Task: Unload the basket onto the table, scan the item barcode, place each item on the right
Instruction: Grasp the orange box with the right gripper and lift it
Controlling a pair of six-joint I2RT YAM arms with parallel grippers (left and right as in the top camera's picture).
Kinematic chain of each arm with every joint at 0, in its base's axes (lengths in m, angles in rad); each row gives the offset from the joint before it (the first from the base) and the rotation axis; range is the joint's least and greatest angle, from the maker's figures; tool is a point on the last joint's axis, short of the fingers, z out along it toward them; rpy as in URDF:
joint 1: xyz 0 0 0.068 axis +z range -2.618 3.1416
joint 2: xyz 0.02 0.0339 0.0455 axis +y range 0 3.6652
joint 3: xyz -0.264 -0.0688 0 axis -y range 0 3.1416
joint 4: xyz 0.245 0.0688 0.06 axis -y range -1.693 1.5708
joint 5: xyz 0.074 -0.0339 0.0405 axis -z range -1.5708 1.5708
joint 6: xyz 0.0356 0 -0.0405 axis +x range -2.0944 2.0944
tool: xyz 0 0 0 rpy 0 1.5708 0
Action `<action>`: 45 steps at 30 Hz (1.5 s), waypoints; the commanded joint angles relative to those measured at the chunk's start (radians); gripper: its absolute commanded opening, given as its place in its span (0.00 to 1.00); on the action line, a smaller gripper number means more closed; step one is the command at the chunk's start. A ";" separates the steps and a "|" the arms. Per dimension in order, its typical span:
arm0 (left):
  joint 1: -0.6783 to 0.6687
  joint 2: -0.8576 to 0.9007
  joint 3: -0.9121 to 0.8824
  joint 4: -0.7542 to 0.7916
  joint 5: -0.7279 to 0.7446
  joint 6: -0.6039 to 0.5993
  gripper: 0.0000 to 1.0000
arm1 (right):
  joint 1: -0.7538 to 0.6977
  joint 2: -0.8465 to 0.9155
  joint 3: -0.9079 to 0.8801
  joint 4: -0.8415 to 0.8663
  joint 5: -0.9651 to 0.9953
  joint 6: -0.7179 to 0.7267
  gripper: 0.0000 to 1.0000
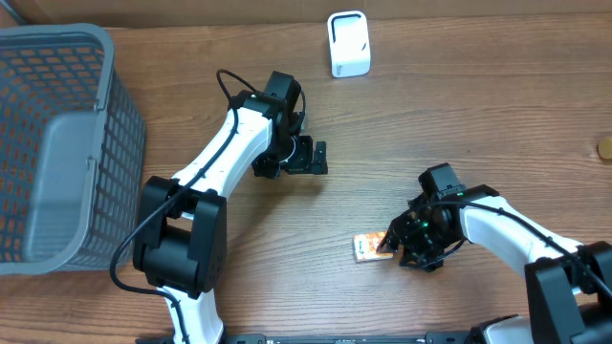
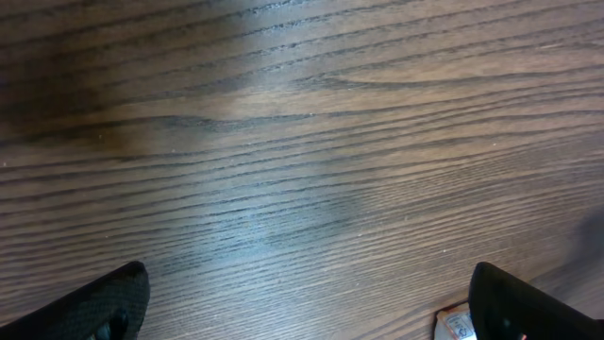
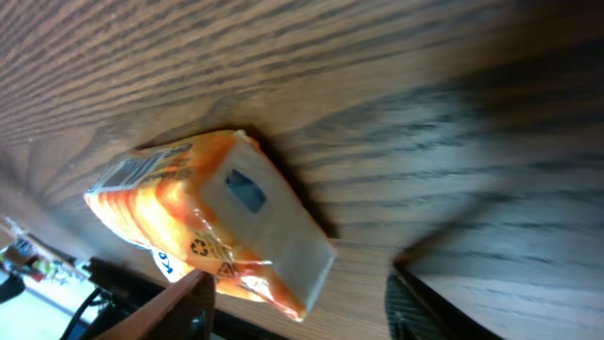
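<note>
The item is a small orange and white packet [image 1: 367,247] lying flat on the wooden table, front of centre. In the right wrist view the packet [image 3: 212,217] shows a barcode [image 3: 132,172] on its far end. My right gripper [image 1: 394,248] is low at the packet's right end; its near end sits between the fingers [image 3: 184,304], closer to the left one, with a gap to the right one. The jaws are open. My left gripper [image 1: 318,159] hovers open over bare wood at table centre, holding nothing. A corner of the packet [image 2: 455,324] peeks beside its right finger [image 2: 519,307].
A white scanner [image 1: 348,43] stands upright at the back of the table. A grey mesh basket [image 1: 57,143] fills the left side. A small tan object [image 1: 605,148] lies at the right edge.
</note>
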 commanded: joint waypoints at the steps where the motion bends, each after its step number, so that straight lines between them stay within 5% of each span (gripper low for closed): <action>1: -0.003 -0.004 -0.005 0.007 0.015 -0.009 1.00 | 0.003 0.048 0.002 0.029 -0.018 -0.081 0.56; 7: -0.003 -0.004 -0.005 0.007 0.015 -0.009 1.00 | 0.003 0.048 0.029 0.041 -0.014 -0.094 0.43; 14: -0.003 -0.004 -0.005 0.006 0.016 -0.009 1.00 | 0.001 0.048 0.047 0.063 -0.004 -0.120 0.41; 16: -0.003 -0.004 -0.005 0.006 0.016 -0.010 1.00 | 0.001 0.048 0.047 0.065 0.005 -0.120 0.31; 19: -0.003 -0.004 -0.005 0.006 0.016 -0.010 1.00 | 0.001 0.048 0.047 0.068 0.010 -0.120 0.04; 30: -0.005 -0.004 -0.005 -0.002 0.063 -0.010 1.00 | -0.027 0.048 0.199 0.064 0.026 -0.118 0.04; 45: -0.051 -0.004 -0.005 0.055 0.176 -0.010 1.00 | -0.024 0.058 0.355 0.315 0.088 0.028 0.04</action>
